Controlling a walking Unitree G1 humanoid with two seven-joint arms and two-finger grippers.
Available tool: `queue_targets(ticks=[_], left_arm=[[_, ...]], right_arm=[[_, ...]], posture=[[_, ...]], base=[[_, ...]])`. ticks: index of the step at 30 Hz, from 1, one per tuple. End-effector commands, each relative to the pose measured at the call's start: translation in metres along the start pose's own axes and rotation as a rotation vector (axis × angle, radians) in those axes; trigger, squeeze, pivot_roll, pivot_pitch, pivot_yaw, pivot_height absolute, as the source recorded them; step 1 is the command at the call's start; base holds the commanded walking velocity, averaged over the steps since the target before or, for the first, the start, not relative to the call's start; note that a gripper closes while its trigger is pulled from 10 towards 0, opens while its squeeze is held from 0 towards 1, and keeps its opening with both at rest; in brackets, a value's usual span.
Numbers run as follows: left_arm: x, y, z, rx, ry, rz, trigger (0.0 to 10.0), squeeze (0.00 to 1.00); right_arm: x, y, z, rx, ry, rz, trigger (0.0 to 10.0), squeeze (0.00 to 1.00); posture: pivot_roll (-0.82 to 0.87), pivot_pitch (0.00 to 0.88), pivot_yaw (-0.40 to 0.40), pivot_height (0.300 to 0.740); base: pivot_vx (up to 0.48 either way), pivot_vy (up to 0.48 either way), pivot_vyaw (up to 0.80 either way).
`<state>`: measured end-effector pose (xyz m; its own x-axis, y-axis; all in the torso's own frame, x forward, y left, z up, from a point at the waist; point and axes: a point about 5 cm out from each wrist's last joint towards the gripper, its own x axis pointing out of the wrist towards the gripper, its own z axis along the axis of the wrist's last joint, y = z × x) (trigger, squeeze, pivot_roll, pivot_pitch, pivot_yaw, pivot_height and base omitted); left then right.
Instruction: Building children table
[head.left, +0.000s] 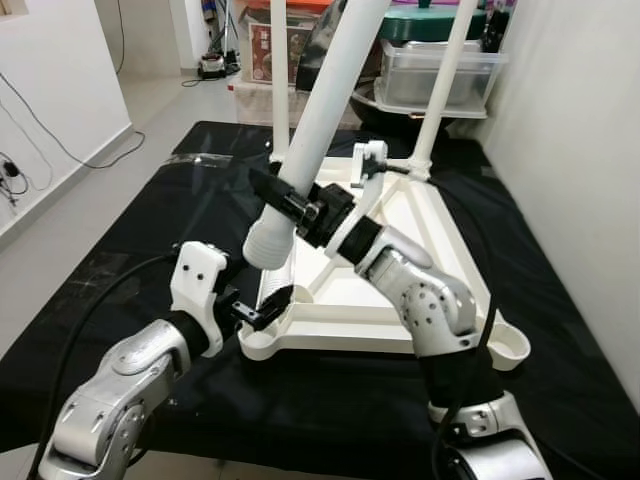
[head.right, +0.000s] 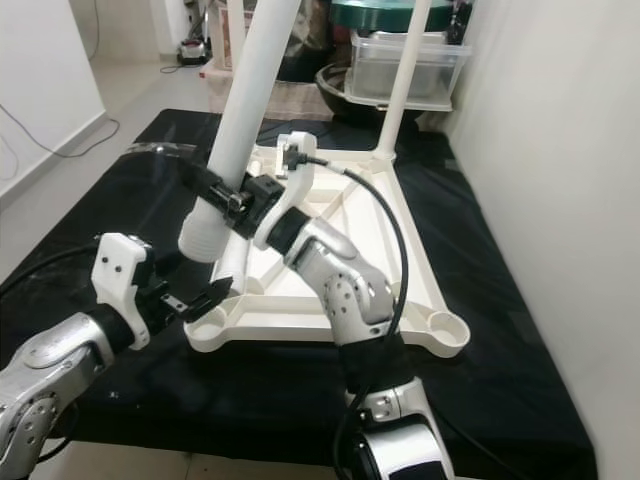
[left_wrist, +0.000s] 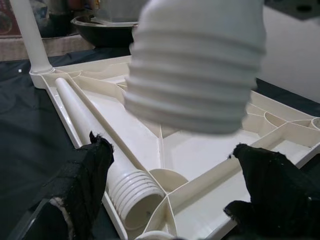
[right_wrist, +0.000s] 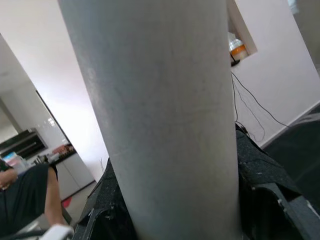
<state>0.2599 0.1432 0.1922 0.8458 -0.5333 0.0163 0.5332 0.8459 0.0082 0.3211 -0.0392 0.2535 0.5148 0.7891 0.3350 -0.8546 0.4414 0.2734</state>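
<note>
The white children's table top (head.left: 380, 335) lies upside down on a black mat (head.left: 130, 240). Two white legs stand upright at its far corners (head.left: 279, 70) (head.left: 445, 70). My right gripper (head.left: 297, 207) is shut on a third leg (head.left: 325, 110), which is tilted, its threaded end (head.left: 267, 243) hanging above the near left corner. In the right wrist view this leg (right_wrist: 165, 100) sits between the black fingers (right_wrist: 260, 175). A loose leg (left_wrist: 95, 130) lies inside the table top's ribs. My left gripper (head.left: 266, 305) is open at the near left corner socket, below the threaded end (left_wrist: 195, 85).
Clear storage boxes and a dark bowl (head.left: 440, 70) stand behind the mat. A white wall (head.left: 580, 150) runs close along the right. Cables trail on the floor at the left (head.left: 60, 150). A seated person (right_wrist: 25, 190) appears in the right wrist view.
</note>
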Motion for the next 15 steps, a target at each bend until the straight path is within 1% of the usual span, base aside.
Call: queue_targets(ticks=[1,3,5,8,12,15], left_arm=[[0.004,-0.001,0.002,0.003,0.001,-0.021,10.0,0.0],[0.009,-0.006,0.01,0.013,-0.017,-0.079,10.0,0.0],[0.011,-0.009,0.011,0.024,-0.016,-0.108,10.0,0.0],[0.012,-0.01,0.009,0.039,-0.004,-0.111,10.0,0.0],[0.013,-0.012,0.01,0.037,-0.001,-0.121,10.0,0.0],[0.013,-0.011,0.008,0.041,0.011,-0.121,10.0,0.0]], right_arm=[[0.0,0.007,-0.001,-0.025,0.013,0.025,0.0,0.0],[-0.001,0.012,-0.006,-0.043,0.031,0.04,0.0,0.0],[-0.001,0.013,-0.01,-0.049,0.041,0.04,0.0,0.0],[-0.002,0.016,-0.014,-0.051,0.054,0.044,0.0,0.0],[-0.002,0.023,-0.02,-0.049,0.073,0.07,0.0,0.0],[0.0,0.025,-0.021,-0.049,0.075,0.081,0.0,0.0]], posture=[[0.04,0.0,-0.027,0.74],[0.04,0.0,-0.027,0.74],[0.04,0.0,-0.027,0.74],[0.05,0.0,-0.026,0.74],[0.06,0.0,-0.028,0.74],[0.06,0.0,-0.031,0.74]], base=[[0.0,0.0,0.0],[0.0,0.0,0.0],[0.0,0.0,0.0],[0.0,0.0,0.0],[0.0,0.0,0.0],[0.0,0.0,0.0]])
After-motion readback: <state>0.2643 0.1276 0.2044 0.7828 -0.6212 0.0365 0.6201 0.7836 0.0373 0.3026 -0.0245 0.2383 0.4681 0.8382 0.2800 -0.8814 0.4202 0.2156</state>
